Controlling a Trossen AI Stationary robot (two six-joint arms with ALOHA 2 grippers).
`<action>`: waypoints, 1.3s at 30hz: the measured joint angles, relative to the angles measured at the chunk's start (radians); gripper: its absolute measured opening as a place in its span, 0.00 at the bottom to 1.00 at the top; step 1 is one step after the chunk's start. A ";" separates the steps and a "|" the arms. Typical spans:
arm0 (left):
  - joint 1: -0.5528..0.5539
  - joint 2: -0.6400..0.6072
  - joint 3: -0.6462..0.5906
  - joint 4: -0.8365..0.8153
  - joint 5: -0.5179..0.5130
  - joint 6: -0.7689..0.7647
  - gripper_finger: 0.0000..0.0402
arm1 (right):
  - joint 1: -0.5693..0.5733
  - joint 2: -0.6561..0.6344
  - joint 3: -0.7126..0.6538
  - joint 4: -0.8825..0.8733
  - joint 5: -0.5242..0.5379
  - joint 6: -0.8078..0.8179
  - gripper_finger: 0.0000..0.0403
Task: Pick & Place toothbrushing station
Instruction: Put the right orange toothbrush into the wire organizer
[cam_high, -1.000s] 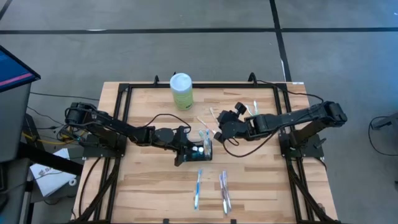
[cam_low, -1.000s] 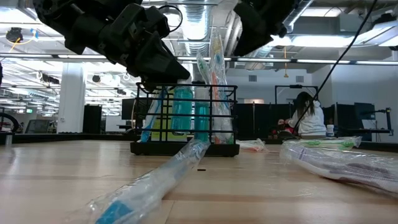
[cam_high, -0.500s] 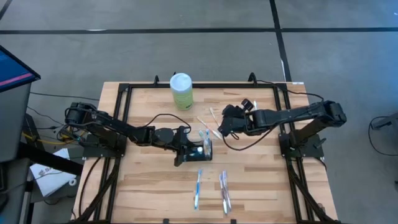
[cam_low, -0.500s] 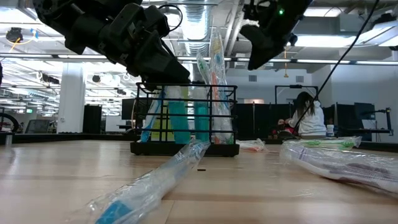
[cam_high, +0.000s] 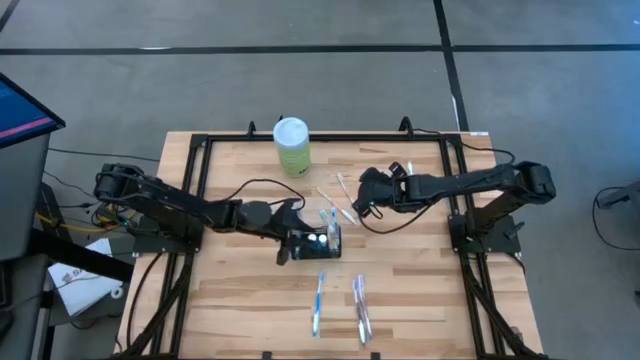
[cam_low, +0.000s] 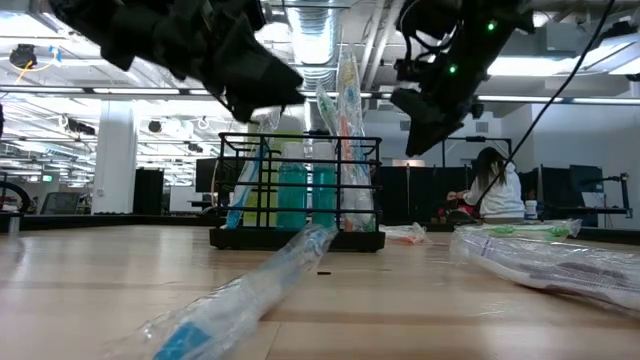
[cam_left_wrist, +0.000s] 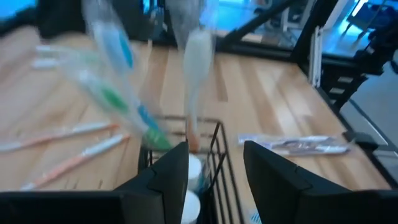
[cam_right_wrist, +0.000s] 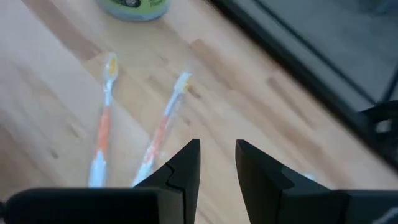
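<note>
The toothbrushing station (cam_high: 325, 242), a small black wire caddy, stands on its base at the table's middle. Wrapped toothbrushes (cam_low: 345, 100) stick up out of it. My left gripper (cam_high: 290, 240) is at the caddy's left side, open and above the top rim (cam_low: 300, 137). In the left wrist view its fingers (cam_left_wrist: 168, 174) stand to either side of a caddy wire (cam_left_wrist: 217, 155) without touching it. My right gripper (cam_high: 362, 198) hovers to the far right of the caddy. It is narrowly open with nothing between its fingers (cam_right_wrist: 186, 162), over two orange toothbrushes (cam_right_wrist: 158, 134) that lie on the table.
A pale green bottle with a white cap (cam_high: 291, 145) stands at the far edge. Wrapped toothbrushes lie near the front edge (cam_high: 318, 300) (cam_high: 360, 308) and behind the caddy (cam_high: 335, 192). Black frame rails (cam_high: 205, 150) border the table. A person (cam_low: 495, 185) sits in the room beyond.
My left gripper has risen from the caddy's top rim and now hangs above it; the caddy has stayed in place. My right gripper has come down, tipping and rolling, toward the toothbrushes behind the caddy.
</note>
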 joint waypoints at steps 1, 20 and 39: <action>-0.003 -0.017 0.000 -0.002 0.000 0.012 0.37 | -0.010 0.000 -0.012 0.031 -0.030 -0.012 0.23; -0.038 -0.088 0.000 -0.003 -0.058 0.025 0.37 | -0.182 0.009 -0.219 0.458 -0.464 -0.067 0.23; -0.034 -0.087 0.000 0.001 -0.060 0.025 0.37 | -0.197 0.238 -0.188 0.617 -0.462 -0.040 0.23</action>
